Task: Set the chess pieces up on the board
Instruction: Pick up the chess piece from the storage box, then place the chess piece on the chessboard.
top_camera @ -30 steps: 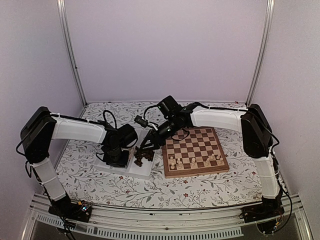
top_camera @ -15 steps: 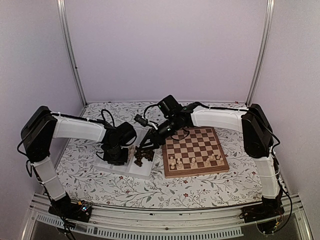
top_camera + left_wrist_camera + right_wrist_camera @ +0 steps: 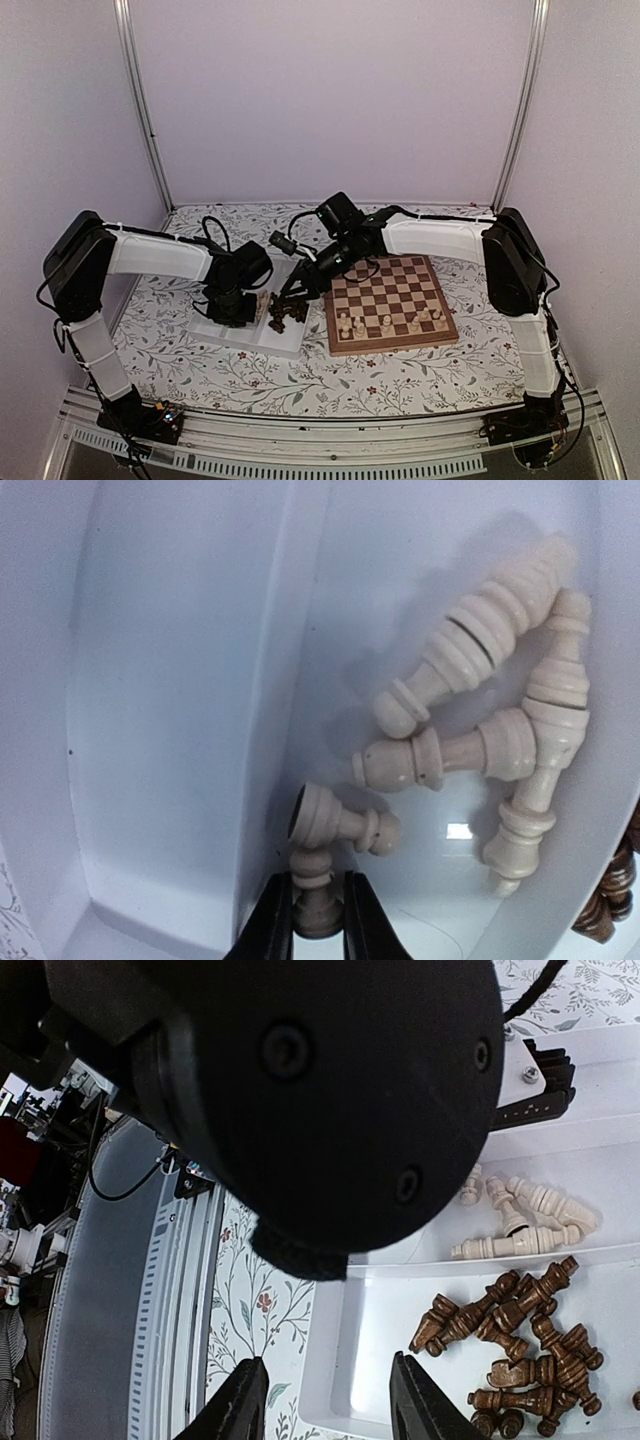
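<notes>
In the left wrist view my left gripper (image 3: 318, 920) is shut on a cream pawn (image 3: 314, 878) in the white tray (image 3: 170, 730). Another cream pawn (image 3: 340, 824) lies just beyond it, with several more cream pieces (image 3: 480, 680) to the right. In the top view the left gripper (image 3: 232, 308) is down in the tray's middle compartment. My right gripper (image 3: 326, 1400) is open, hanging over the dark-piece compartment; the dark brown pieces (image 3: 520, 1345) lie below it. The board (image 3: 390, 302) holds several cream pieces (image 3: 385, 323) along its near rows.
The tray (image 3: 248, 335) sits left of the board on the floral tablecloth. The two arms are close together over the tray. A metal rail (image 3: 120, 1340) runs along the table's near edge.
The left gripper has shifted slightly toward the back within the tray's middle compartment. The right arm has barely moved.
</notes>
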Robot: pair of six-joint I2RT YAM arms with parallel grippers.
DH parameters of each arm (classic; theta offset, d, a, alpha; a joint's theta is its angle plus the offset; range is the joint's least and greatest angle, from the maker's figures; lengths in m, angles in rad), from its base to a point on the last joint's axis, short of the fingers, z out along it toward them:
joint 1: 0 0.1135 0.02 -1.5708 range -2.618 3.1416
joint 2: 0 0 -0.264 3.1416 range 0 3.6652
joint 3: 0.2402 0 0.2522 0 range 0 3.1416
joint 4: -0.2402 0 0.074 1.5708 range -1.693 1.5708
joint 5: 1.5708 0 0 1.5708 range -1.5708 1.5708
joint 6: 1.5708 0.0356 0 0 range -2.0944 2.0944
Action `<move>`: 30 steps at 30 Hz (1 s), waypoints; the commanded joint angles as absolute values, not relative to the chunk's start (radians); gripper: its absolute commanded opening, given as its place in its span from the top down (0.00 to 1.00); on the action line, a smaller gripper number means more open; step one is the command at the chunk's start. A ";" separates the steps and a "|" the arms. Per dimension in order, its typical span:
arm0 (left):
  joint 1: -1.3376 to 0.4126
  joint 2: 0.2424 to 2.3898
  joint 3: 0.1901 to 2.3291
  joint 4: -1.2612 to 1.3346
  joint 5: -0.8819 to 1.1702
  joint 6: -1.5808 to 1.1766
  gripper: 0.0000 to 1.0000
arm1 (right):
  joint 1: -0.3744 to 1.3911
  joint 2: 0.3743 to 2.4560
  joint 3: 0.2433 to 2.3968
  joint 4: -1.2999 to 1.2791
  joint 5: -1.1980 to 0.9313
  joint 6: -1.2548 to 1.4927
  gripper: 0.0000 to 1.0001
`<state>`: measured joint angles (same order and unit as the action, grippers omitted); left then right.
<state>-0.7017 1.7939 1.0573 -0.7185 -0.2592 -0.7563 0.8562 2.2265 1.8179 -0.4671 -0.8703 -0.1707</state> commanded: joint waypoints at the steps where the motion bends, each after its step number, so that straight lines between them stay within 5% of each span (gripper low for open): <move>1: -0.696 1.758 1.009 -0.683 -0.251 -0.666 0.91 | 0.834 2.168 1.812 -0.454 -0.861 -0.173 0.56; 18: -0.772 1.327 0.686 -0.116 -0.087 -0.302 0.96 | 0.775 2.203 1.842 -0.487 -0.961 -0.136 0.55; 30: -0.913 1.323 0.703 -0.024 -0.083 -0.163 0.96 | 0.785 2.338 1.924 -0.464 -1.132 0.024 0.52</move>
<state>-0.8661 1.2987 0.6785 -0.0700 -0.0826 -0.2241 0.7753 2.3154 1.8950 -0.4728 -1.0630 -0.0425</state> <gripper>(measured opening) 0.152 0.480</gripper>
